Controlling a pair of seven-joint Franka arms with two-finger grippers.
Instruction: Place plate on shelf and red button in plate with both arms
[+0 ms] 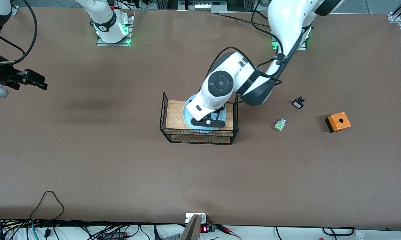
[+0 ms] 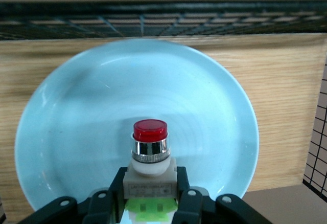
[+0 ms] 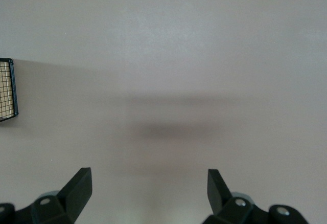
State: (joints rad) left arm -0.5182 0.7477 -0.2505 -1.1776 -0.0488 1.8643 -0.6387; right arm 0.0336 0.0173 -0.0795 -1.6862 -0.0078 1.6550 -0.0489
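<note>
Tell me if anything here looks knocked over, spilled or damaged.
Nothing stands out. The plate lies flat in the wire rack; the left gripper holds the red button over it. The right gripper waits open over bare table.

- The place was a robotics lab or test bench rather than a home or kitchen.
- Two white arm bases [image 1: 112, 28] stood bolted on metal plates with green lights glowing, at the far edge of a wide brown table [image 1: 120, 166].
- Loose black cables [image 1: 47, 200] trailed along the table's near edge, beside a small red digital readout [image 1: 204, 229].
- Aluminium framing [image 1: 400, 10] showed at the far corner toward the left arm's end.
- An orange switch box [image 1: 338, 122] lay as a test part.
</note>
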